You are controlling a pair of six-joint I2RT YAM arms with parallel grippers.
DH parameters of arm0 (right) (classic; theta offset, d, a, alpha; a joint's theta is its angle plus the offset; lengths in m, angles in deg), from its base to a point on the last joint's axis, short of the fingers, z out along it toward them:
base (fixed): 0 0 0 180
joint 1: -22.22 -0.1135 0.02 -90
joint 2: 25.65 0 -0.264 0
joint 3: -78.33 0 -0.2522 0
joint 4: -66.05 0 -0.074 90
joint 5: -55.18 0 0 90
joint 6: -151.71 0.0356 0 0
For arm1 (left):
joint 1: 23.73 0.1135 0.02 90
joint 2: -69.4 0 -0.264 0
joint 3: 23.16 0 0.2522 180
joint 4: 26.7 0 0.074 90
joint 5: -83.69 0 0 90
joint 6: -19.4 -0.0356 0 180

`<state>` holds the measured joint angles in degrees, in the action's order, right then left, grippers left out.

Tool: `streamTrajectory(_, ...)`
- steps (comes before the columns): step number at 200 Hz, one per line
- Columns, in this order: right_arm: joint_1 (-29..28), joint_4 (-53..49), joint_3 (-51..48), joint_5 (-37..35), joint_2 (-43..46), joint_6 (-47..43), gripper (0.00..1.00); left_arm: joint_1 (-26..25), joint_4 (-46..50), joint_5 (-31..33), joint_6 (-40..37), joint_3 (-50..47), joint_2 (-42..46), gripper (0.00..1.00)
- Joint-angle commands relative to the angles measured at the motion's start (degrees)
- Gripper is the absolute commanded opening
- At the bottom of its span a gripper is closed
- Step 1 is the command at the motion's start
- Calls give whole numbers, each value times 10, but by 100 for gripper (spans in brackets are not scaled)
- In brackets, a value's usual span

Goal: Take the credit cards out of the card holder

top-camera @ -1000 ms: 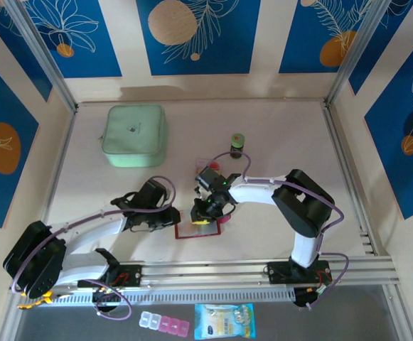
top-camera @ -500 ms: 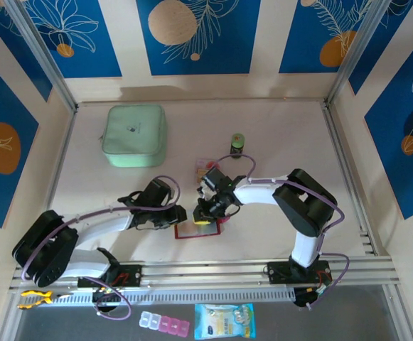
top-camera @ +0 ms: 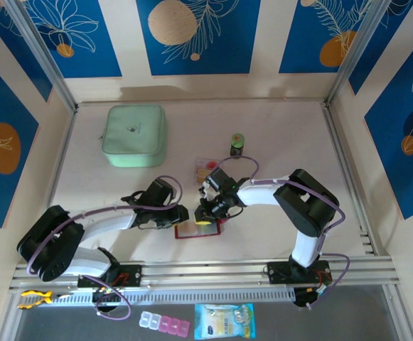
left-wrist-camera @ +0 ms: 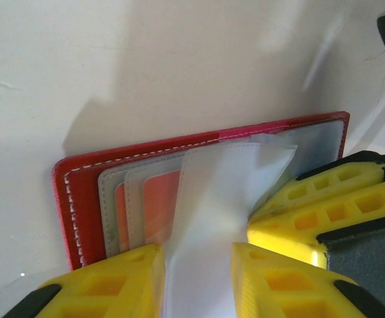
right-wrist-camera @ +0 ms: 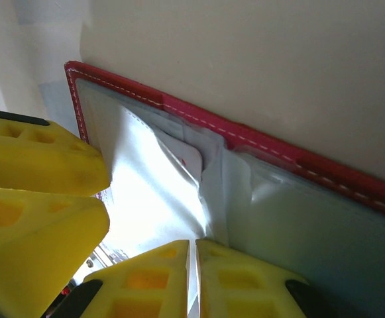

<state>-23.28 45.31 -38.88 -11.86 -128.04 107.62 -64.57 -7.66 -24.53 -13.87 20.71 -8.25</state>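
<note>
A small flat dark-red card holder lies open on the pale table, low in the centre of the overhead view, just in front of both arms. The left gripper comes in from the left and the right gripper from the right. They meet over the card holder, tips close together.

In the left wrist view, the yellow fingers sit either side of a clear plastic sleeve that rises from the card holder and fills the gap between them, and they are closing on it. Reddish-orange credit cards remain tucked in the sleeves at the lower left, beside the stitched red edge.

In the right wrist view, the right gripper's fingers are pinched almost fully together on a clear sleeve at the bottom of the frame.

A mint-green square fabric pouch rests in the upper left, well apart, and a small green-capped jar stands above centre.
</note>
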Motion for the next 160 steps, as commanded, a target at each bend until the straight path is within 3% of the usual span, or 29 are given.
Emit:
streamTrajectory(1,1,-12,-16,1,7,0,13,-7,-22,-17,10,9,-11,31)
streamTrajectory(39,1,-10,-16,3,12,1,14,-7,-27,-22,14,10,-9,28)
streamTrajectory(76,2,-21,-12,4,46,9,20,-8,-20,-25,16,13,6,27)
streamTrajectory(160,20,-139,8,-66,159,1,22,-29,0,-27,18,49,6,23)
